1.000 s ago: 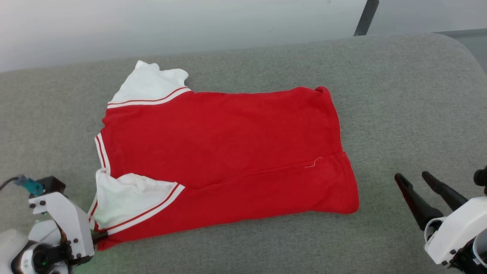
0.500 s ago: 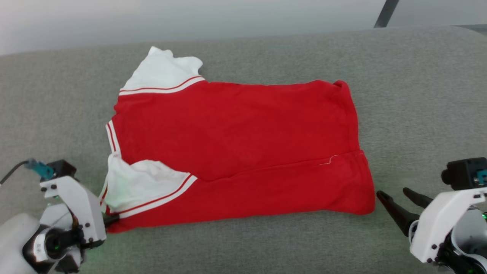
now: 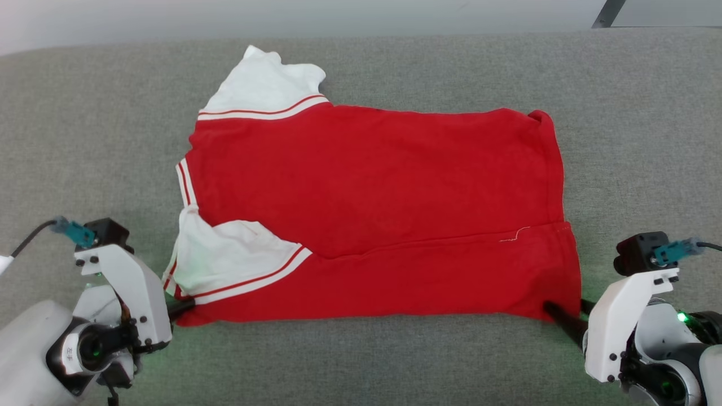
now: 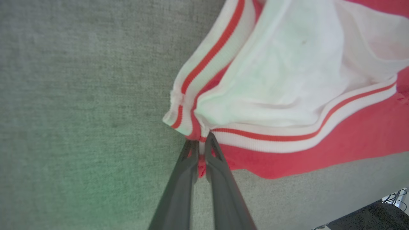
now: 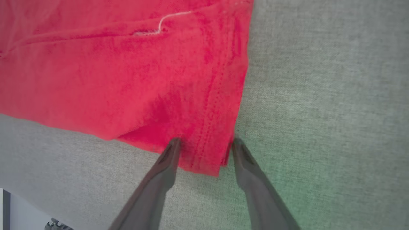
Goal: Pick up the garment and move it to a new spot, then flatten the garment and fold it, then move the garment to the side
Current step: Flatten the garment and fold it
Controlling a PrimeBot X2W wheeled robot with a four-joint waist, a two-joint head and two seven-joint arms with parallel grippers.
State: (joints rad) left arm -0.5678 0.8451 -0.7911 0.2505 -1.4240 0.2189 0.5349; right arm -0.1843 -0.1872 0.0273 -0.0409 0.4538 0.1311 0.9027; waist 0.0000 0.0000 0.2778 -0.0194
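The garment [image 3: 372, 186], red with white striped-trim sleeves at its left end, lies folded lengthwise on the grey cushion. My left gripper [image 3: 183, 307] is at its near left corner. In the left wrist view the left gripper [image 4: 200, 150] is shut on a pinch of the garment [image 4: 287, 80] by the striped trim. My right gripper [image 3: 567, 309] is at the near right corner. In the right wrist view the right gripper [image 5: 204, 143] is open, its fingers either side of the hem corner of the garment [image 5: 127, 70].
The grey fabric cushion [image 3: 451, 361] spreads wide around the garment, with a pale wall behind its back edge. A dark slanted leg [image 3: 606, 14] shows at the top right. The cushion runs to the bottom of the head view.
The head camera has shifted. My right gripper has moved left to the garment's near right corner and now straddles it. The left gripper has kept its hold.
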